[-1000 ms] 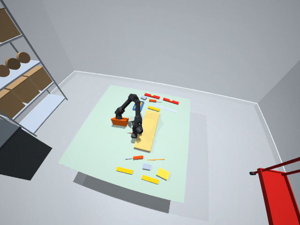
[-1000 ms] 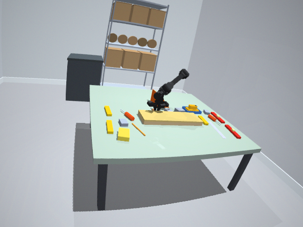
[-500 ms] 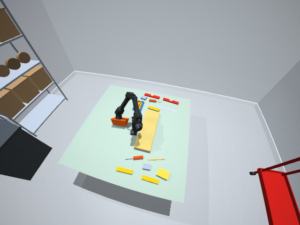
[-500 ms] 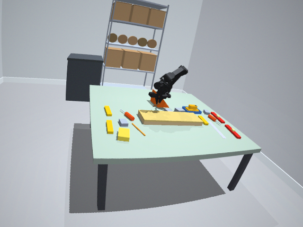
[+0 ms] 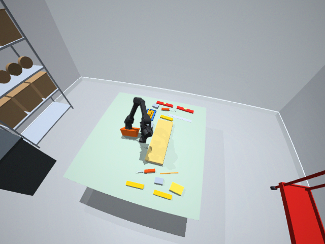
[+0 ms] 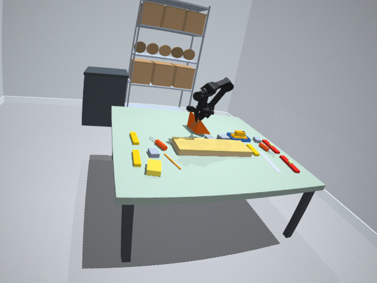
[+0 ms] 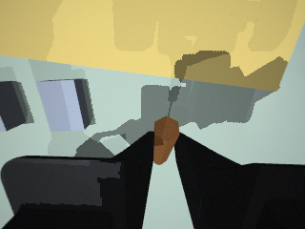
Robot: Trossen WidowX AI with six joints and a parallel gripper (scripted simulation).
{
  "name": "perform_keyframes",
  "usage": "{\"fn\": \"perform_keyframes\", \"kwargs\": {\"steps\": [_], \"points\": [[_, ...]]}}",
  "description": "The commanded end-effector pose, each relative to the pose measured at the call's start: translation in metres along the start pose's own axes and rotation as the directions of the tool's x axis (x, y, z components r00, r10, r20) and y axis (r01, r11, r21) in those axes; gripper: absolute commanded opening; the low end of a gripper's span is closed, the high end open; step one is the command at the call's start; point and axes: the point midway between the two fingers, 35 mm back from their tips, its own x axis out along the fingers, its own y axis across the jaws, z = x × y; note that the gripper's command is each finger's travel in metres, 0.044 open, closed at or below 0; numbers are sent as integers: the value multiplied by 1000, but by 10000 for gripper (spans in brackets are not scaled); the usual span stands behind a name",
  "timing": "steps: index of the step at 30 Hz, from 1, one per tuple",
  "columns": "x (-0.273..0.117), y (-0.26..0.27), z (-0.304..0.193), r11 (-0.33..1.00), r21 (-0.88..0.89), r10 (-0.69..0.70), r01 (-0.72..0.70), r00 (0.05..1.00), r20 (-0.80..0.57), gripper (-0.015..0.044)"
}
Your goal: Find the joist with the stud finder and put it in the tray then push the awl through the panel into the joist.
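Note:
The awl [image 6: 195, 123] [image 7: 166, 135] has an orange-brown handle, gripped between the fingertips. My gripper [image 7: 164, 137] [image 6: 197, 119] is shut on it, above the table beside the panel's long edge on the arm's side. In the exterior view the awl looks tilted; its metal tip is not clear. The pale yellow floor panel [image 5: 162, 140] [image 6: 212, 147] [image 7: 91, 29] lies flat; no hole can be made out. The yellow stud finder [image 5: 150, 113] [image 6: 239, 133] sits in the blue tray [image 6: 248, 140], near one end of the panel. The joist is hidden.
An orange wedge-shaped block [image 5: 129, 132] [image 6: 202, 128] stands at the arm's base. Grey blocks [image 6: 222, 136] [image 7: 62, 105] lie between arm and panel. A red screwdriver [image 5: 149, 171] [image 6: 160, 144] and an orange pencil [image 5: 168, 173] [image 6: 172, 161] lie past the panel's other end.

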Motion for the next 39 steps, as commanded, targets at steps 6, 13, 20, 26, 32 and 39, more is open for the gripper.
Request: {"fn": "perform_keyframes", "kwargs": {"steps": [6,13,20,26,32,39], "points": [[-20,0,-11,992,104,-91,78,987,133,0],[-35,0,-21,973,195,-173,127,956,236,0],[-49,1,-32,944,287,-255,161,909,329,0],[-59,2,-42,914,365,-326,177,856,401,0],[-68,3,-52,880,440,-396,182,793,464,0],[-77,5,-64,836,521,-474,174,707,525,0]]}}
